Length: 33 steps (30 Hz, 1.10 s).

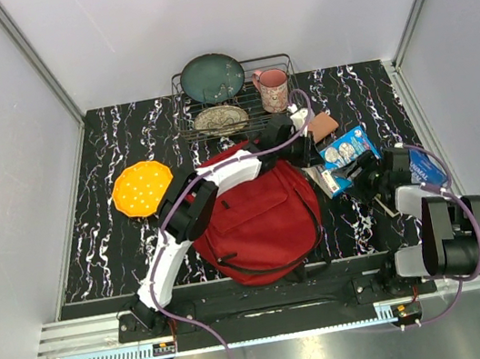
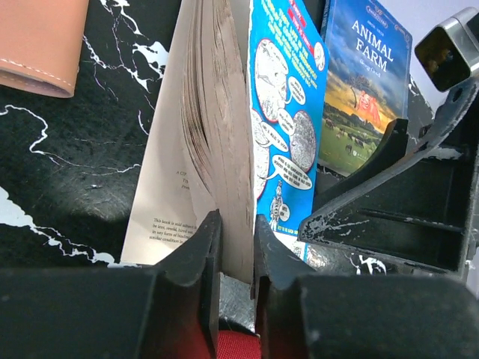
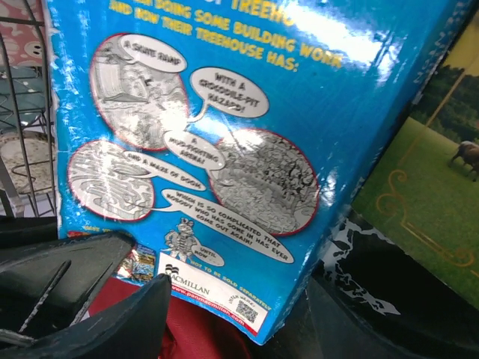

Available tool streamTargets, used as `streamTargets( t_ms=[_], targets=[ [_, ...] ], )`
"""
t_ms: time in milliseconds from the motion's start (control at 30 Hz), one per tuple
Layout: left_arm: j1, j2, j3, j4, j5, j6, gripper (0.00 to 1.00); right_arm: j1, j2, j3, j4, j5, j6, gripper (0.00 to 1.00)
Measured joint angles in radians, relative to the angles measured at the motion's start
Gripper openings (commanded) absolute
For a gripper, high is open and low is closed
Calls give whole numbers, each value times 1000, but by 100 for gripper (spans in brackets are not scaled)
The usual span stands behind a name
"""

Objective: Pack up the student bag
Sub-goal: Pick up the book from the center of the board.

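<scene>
The left arm rises from its base at the near left, leans over the student bag (image 1: pixel 256 223) and bends at the elbow, so that its white forearm lies across the bag's far side. The left gripper (image 2: pixel 236 224) is at the bag's far right corner. Its two black fingers (image 2: pixel 203 250) are clenched on the lower edge of a blue paperback (image 3: pixel 224 149), which stands on edge. The grey page block and the blue back cover are pinched between them, while the front pages fan away to the left. Red fabric shows just below the fingers.

The right arm is folded at the near right of the table (image 1: pixel 113 247), with its forearm reaching left. The right gripper (image 1: pixel 362 182) is at the same paperback. Its jaws stand wide apart, with the book's lower corner between them and neither finger pressed against the cover.

The student bag lies flat near the middle of the table, close to the near edge, with its front pocket facing up. Its long axis runs from the near edge toward the far side, leaning a little right. The rounded end with a dark strap points at the arm bases, and the other end points toward the wire dish rack (image 1: pixel 280 60).

A copy of Animal Farm (image 2: pixel 367 82) lies just right of the paperback, and a tan leather case (image 2: pixel 37 41) lies to its left.
</scene>
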Motion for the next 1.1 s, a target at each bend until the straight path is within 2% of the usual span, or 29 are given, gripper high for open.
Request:
streamTargets(
  t_ms=[67, 167, 300, 600, 900, 1100],
  targets=[
    [1, 0, -9, 13, -2, -13, 0, 3, -10, 1, 3, -2, 4, 89],
    [6, -17, -64, 73, 4, -70, 0, 5, -36, -3, -8, 2, 8, 93],
    [21, -62, -164, 155, 42, -169, 0, 8, -114, -38, -22, 10, 18, 94],
    [39, -161, -241, 205, 102, -262, 0, 10, -306, -97, -24, 47, 58, 95],
    [50, -207, -291, 330, 135, -333, 0, 10, -331, -133, 68, 40, 103, 93],
    [57, -209, -363, 451, 170, -410, 0, 11, -329, -179, 211, -5, 137, 83]
  ],
)
